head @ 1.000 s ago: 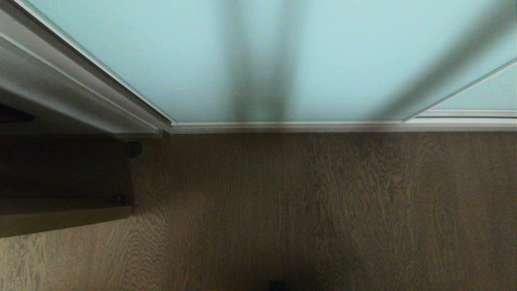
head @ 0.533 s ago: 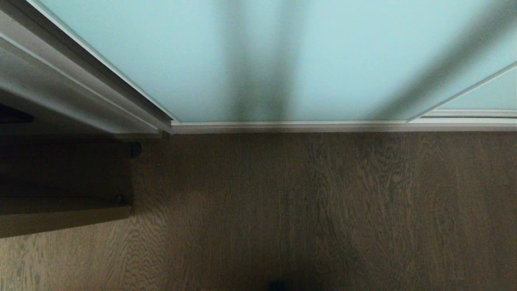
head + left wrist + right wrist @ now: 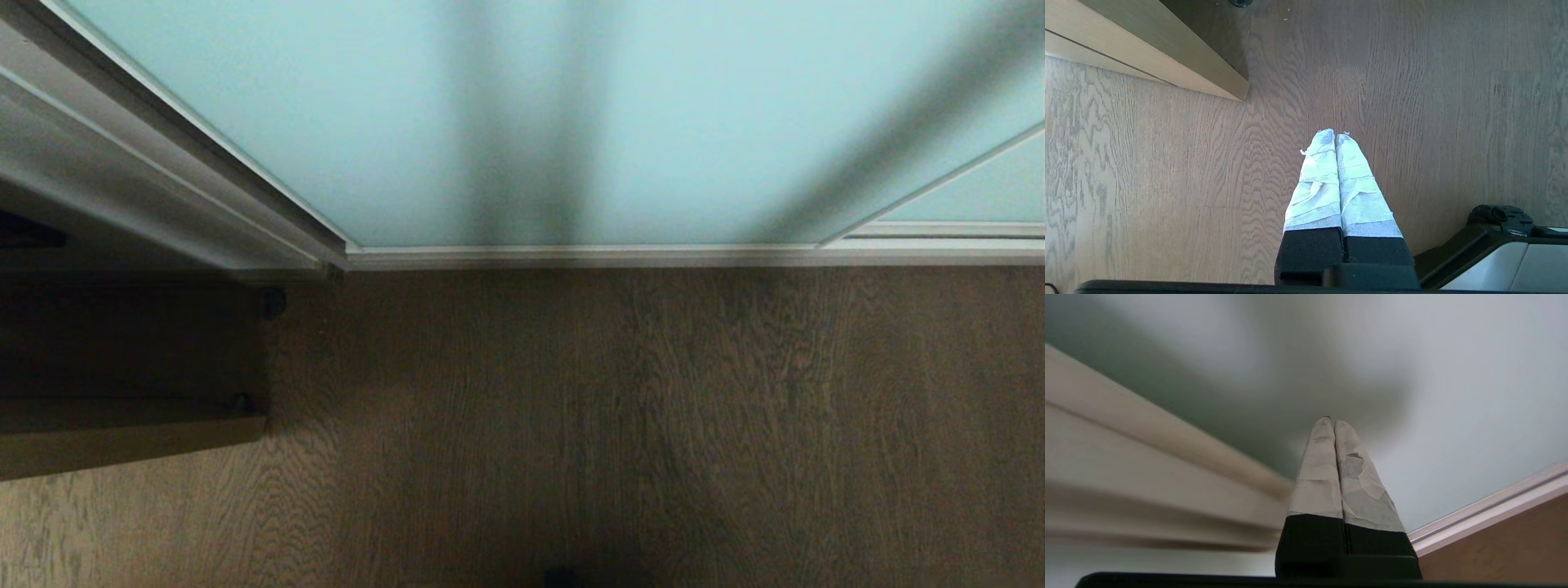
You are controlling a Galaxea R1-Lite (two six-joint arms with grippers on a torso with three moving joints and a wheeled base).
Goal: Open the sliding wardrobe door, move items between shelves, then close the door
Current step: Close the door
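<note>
At far left of the head view a wooden cabinet stands on the wood floor [image 3: 612, 425]; the sliding wardrobe door [image 3: 392, 122], pale aqua frosted glass, fills the upper frame. The left gripper [image 3: 1335, 135] hangs above the floor, fingers pressed together, empty. The right gripper [image 3: 1330, 421], fingers likewise together, points at the door glass

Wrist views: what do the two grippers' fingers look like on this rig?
Both are alike. The left gripper has two long tapering fingers wrapped in pale, wrinkled tape with frayed threads near the tips, over black bases. The right gripper has the same build, but its finger tape is greyer, torn and peeling in patches. No cables or markings show.
</note>
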